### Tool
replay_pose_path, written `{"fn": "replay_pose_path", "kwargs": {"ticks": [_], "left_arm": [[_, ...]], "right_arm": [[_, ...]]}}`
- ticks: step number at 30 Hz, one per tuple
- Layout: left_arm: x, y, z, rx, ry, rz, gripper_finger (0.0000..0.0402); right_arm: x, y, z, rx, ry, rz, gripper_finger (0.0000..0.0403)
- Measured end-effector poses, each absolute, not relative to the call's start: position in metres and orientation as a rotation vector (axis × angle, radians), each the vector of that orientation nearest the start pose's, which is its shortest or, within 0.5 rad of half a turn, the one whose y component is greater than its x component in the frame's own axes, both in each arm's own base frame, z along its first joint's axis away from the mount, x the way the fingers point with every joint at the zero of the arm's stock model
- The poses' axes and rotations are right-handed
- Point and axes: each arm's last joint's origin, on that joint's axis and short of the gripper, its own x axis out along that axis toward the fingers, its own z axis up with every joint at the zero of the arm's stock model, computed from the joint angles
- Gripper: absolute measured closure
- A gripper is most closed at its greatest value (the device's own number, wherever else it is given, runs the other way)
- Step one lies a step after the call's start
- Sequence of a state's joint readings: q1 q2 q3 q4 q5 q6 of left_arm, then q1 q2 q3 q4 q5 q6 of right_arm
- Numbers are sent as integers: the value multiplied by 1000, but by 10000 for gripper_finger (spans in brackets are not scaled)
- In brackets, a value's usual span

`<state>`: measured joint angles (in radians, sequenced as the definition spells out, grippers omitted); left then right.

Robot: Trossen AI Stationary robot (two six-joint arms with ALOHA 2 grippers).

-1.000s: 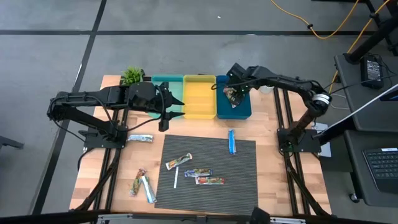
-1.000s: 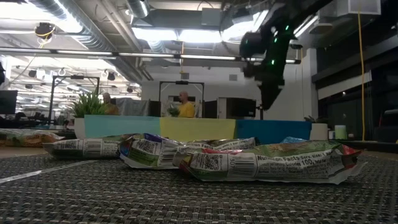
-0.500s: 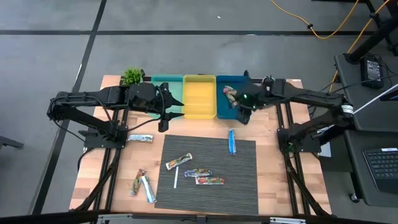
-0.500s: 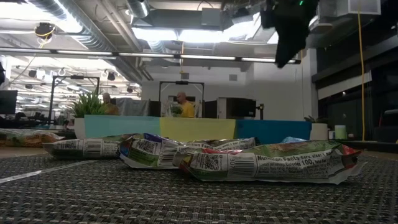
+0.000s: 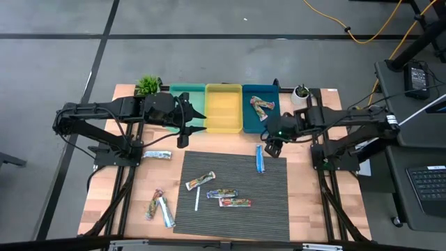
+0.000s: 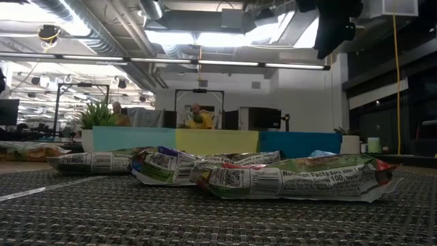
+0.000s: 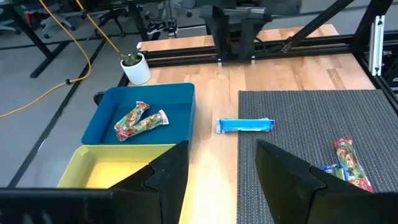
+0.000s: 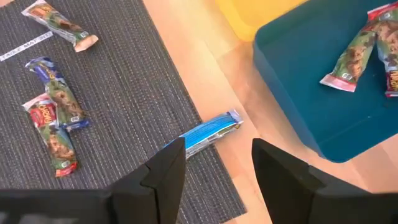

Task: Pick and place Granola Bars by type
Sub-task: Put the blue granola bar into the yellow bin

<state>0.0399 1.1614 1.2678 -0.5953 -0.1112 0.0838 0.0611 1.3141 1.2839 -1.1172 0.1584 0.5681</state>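
Note:
Two multicoloured granola bars (image 5: pixel 260 106) lie flat in the blue bin (image 5: pixel 270 126); the left wrist view shows them as bars (image 7: pixel 140 120). A blue bar (image 5: pixel 259 159) lies across the mat's far right edge. Three multicoloured bars (image 5: pixel 221 193) rest on the mat. A silvery bar (image 5: pixel 157 155) and two more bars (image 5: pixel 159 207) lie on the wood to its left. My right gripper (image 5: pixel 273 143) hovers open just near of the blue bin, over the blue bar (image 8: pixel 205 134). My left gripper (image 5: pixel 184 132) waits open by the teal bin (image 5: pixel 188 104).
A yellow bin (image 5: pixel 224 108) sits between the teal and blue ones along the far edge. A small plant (image 5: pixel 148 85) stands at the far left and a white pot (image 5: pixel 301 92) at the far right. A thin white stick (image 5: pixel 197 200) lies on the mat (image 5: pixel 272 209).
My right gripper has drawn back from over the blue bin toward the table's near edge and now hangs above the blue bar. The multicoloured bars in the bin, covered by the gripper a second ago, now show in full.

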Motion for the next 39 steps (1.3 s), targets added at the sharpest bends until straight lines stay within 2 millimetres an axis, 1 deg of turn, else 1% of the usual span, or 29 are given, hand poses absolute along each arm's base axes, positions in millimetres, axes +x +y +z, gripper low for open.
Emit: {"fn": "replay_pose_path", "kwargs": {"ticks": [4, 7, 11, 14, 22, 26, 29, 32, 36, 39], "left_arm": [[237, 13, 386, 99, 497, 127, 226], [237, 13, 385, 112, 506, 124, 226], [237, 13, 385, 127, 506, 120, 226], [237, 13, 385, 155, 508, 113, 226], [237, 13, 385, 182, 512, 110, 226], [236, 11, 383, 172, 530, 102, 226], [234, 10, 381, 152, 556, 101, 226], [233, 8, 378, 124, 587, 99, 226], [231, 2, 375, 122, 621, 76, 226], [231, -2, 375, 122, 620, 59, 226]], "right_arm": [[244, 21, 318, 374, 1064, -482, 216], [251, 29, 311, 391, 1076, -499, 216], [265, 42, 296, 380, 1115, -482, 216], [276, 49, 281, 366, 1160, -487, 216], [300, 54, 239, 384, 1288, -575, 216], [307, 56, 225, 391, 1319, -609, 216], [309, 56, 218, 402, 1337, -633, 214], [310, 57, 214, 425, 1346, -659, 192], [309, 57, 212, 466, 1344, -702, 135], [305, 56, 205, 488, 1353, -742, 92]]}}
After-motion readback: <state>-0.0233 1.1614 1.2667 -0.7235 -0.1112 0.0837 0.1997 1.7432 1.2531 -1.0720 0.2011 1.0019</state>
